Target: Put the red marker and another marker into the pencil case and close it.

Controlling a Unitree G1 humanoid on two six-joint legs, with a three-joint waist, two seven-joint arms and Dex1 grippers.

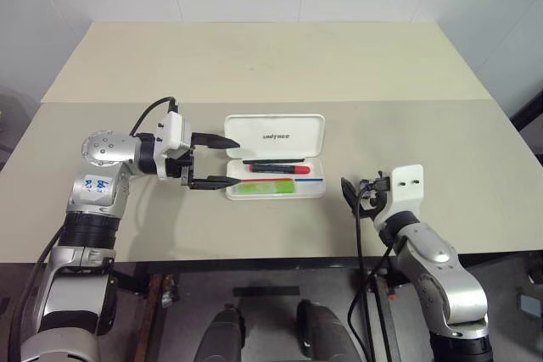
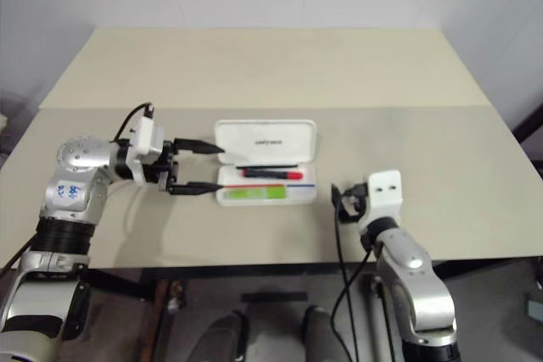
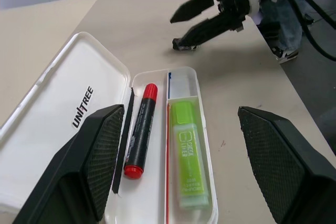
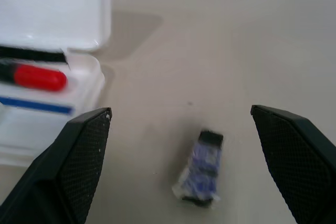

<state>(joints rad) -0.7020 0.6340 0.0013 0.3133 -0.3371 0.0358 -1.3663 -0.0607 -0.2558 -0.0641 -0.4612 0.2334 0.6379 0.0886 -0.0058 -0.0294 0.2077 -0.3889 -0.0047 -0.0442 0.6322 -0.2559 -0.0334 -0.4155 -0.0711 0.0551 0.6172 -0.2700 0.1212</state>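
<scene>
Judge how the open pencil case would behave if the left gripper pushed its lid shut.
The pencil case looks like thin hard plastic, so it is probably light and might slide on the smooth table rather than stay put. The lid appears stiff and would likely swing as one piece. Both markers lie inside, low in the tray, so they probably would not block it.

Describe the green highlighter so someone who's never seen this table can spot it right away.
On the beige table lies an open white pencil case. In its tray, the green highlighter fills the compartment away from the lid, beside the red marker. It is flat and light green; the marker is round, black and red.
</scene>
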